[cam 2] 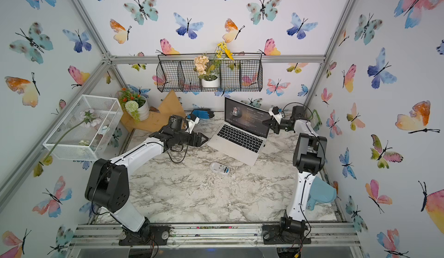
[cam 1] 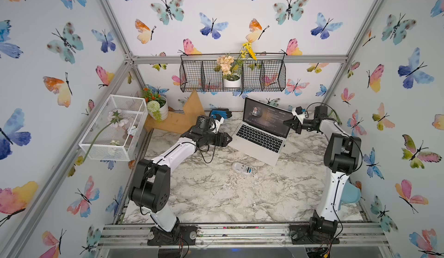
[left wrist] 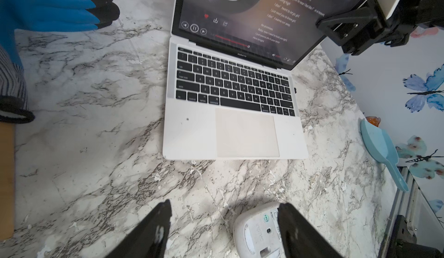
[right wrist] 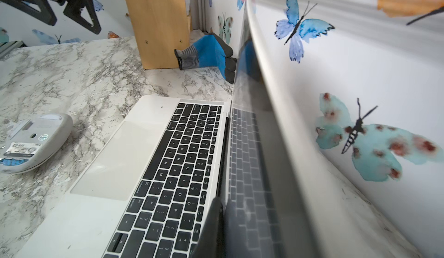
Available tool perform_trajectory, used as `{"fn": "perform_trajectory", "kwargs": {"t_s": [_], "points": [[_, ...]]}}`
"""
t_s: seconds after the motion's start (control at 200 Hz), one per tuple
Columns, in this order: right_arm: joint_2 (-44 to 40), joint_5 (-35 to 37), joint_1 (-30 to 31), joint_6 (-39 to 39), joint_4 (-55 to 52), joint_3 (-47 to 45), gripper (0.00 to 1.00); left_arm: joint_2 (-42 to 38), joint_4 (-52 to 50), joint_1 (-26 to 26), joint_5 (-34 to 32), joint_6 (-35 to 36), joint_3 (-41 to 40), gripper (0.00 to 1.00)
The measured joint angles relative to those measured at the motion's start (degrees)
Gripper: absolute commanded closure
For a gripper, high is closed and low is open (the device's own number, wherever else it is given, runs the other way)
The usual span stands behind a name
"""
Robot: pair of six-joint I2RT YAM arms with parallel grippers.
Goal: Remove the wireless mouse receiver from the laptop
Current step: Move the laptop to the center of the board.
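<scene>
right wrist view shows the laptop lid pinched by my right tool; left tool hangs wide, empty. i'd pull the receiver straight out.

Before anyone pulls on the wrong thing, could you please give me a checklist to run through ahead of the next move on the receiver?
1. Is the receiver plugged into the laptop, on the side by the right arm: ok.
2. Is the right end effector shut on the screen's edge: ok.
3. Is the left end effector open: ok.
4. Is the left end effector at the receiver: not ok; it hangs at the laptop's opposite side.
5. Is the mouse apart from the laptop: ok.
6. How firmly the receiver sits: cannot tell.
</scene>
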Motion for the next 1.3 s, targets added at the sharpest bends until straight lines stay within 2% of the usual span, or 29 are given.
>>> {"fn": "perform_trajectory", "kwargs": {"t_s": [0.14,0.23,0.265,0.29,0.355,0.395,0.49,0.556,0.616,0.691,0.816,0.931,0.996,1.076,1.301], "points": [[4.8,-2.3,2.3,-8.1,-12.2,8.7,0.97,1.4,0.0,0.0,-0.1,0.7,1.6,0.24],[5.4,-3.0,3.2,-11.0,-15.8,9.9,0.97,2.6,0.0,0.0,-0.1,0.7,2.0,0.26],[5.3,-3.0,3.6,-10.8,-16.0,9.7,0.92,3.0,0.0,0.0,-0.1,0.6,2.1,0.28],[5.3,-3.1,3.8,-10.3,-15.6,9.4,0.84,3.7,0.0,0.0,0.0,0.4,2.2,0.29],[4.4,-3.8,4.2,-6.4,-11.0,6.8,0.62,5.1,0.0,0.0,0.1,-0.2,2.4,0.40],[3.2,-3.7,4.5,-2.0,-6.6,3.8,0.55,6.1,0.1,0.0,0.3,-0.6,2.4,0.42],[-0.7,-1.9,5.0,11.8,7.4,-6.2,0.45,7.3,1.2,0.0,0.4,-2.2,0.8,0.43],[-4.1,1.1,5.2,19.4,15.5,-12.6,0.42,7.5,1.5,0.0,0.4,-3.2,-0.7,0.43],[-7.6,5.1,5.4,23.9,19.8,-16.6,0.41,8.1,1.4,0.0,0.4,-3.7,-1.0,0.43],[-12.6,10.7,5.6,25.3,21.9,-19.8,0.39,9.4,1.6,0.0,0.4,-3.8,-0.5,0.44],[-24.1,20.3,5.6,22.3,25.3,-29.6,0.35,12.4,0.6,0.2,0.4,-3.3,1.9,0.44],[-31.6,27.5,5.3,13.6,26.0,-39.8,0.33,14.3,0.1,0.6,1.0,-2.2,4.3,0.40],[-32.8,30.6,5.4,8.4,25.2,-44.0,0.32,14.4,0.0,0.9,1.5,-1.8,4.5,0.35],[-32.7,33.5,5.4,4.5,23.2,-46.6,0.32,14.4,-0.1,1.6,2.6,-1.4,4.5,0.35],[-32.7,37.5,5.4,2.1,19.5,-44.7,0.33,15.5,0.0,3.4,4.6,-1.1,4.8,0.35]]}}
